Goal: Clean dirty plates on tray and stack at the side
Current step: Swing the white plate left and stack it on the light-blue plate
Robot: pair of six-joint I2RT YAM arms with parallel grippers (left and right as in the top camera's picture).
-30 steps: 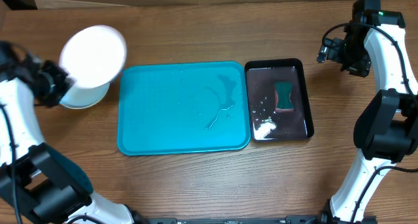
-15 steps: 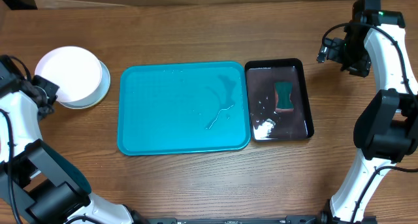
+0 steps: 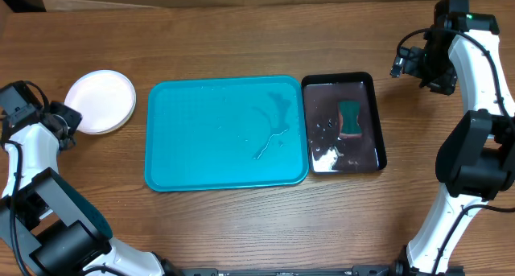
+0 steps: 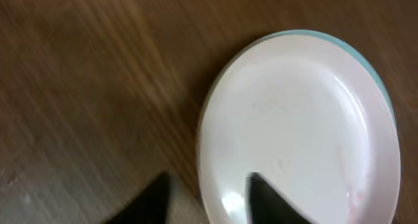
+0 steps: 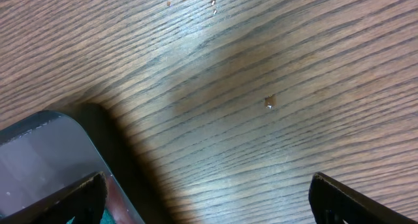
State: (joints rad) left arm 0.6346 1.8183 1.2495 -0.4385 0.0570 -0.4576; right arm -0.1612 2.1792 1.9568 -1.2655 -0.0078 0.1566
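Wooden bench (image 3: 241, 35), its wet turquoise tray (image 3: 201, 147) bare at centre, black tray (image 3: 378, 159) alongside: the white plate (image 3: 100, 100) has just come down onto a blue-rimmed plate (image 4: 369, 54) near the left edge, apparently the last to stack. Left gripper (image 3: 68, 119) jaws have parted astride its rim; right gripper (image 3: 410, 63) jaws gape empty near the far right corner.

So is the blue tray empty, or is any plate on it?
Empty of plates: the tray holds only wet streaks; the plates sit stacked beside it.
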